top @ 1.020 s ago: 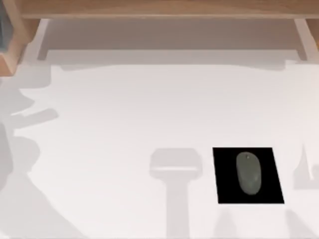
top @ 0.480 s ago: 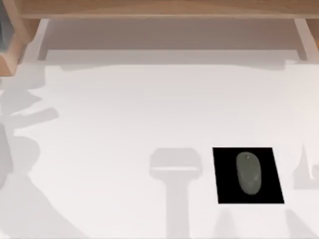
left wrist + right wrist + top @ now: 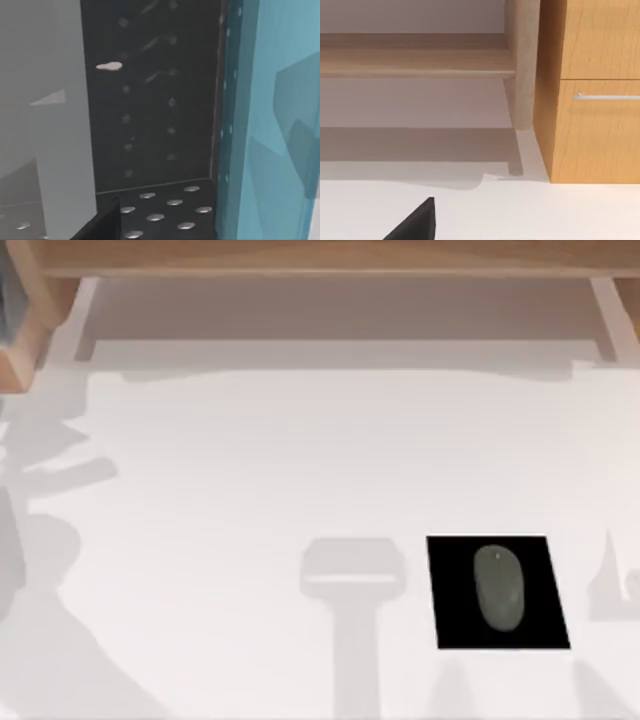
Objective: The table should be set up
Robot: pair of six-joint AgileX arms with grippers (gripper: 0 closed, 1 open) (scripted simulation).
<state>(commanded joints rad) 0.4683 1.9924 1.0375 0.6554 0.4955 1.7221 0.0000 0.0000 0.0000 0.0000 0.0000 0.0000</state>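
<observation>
— Jaws first: wide or narrow?

— Cannot tell, on either side. Just a dark corner of the left gripper (image 3: 100, 225), set against a black perforated panel (image 3: 150, 100) and a blue wall (image 3: 270, 125). Likewise a dark corner of the right gripper (image 3: 415, 222), low over white tabletop, facing a wooden cabinet (image 3: 590, 125) and a wooden leg (image 3: 522, 65).

— And the table (image 3: 250, 460)?

— Spread across the top view, white and flat. Judged rigid and heavy, with nothing on it to grip. Near right, a black pad (image 3: 445, 630) with a grey mouse (image 3: 499, 587) lying in its middle.

— Handling the mouse?

— Probably light, hard-shelled, smooth and a bit slippery. Best pinched from above, across the narrow flanks at mid-length.
</observation>
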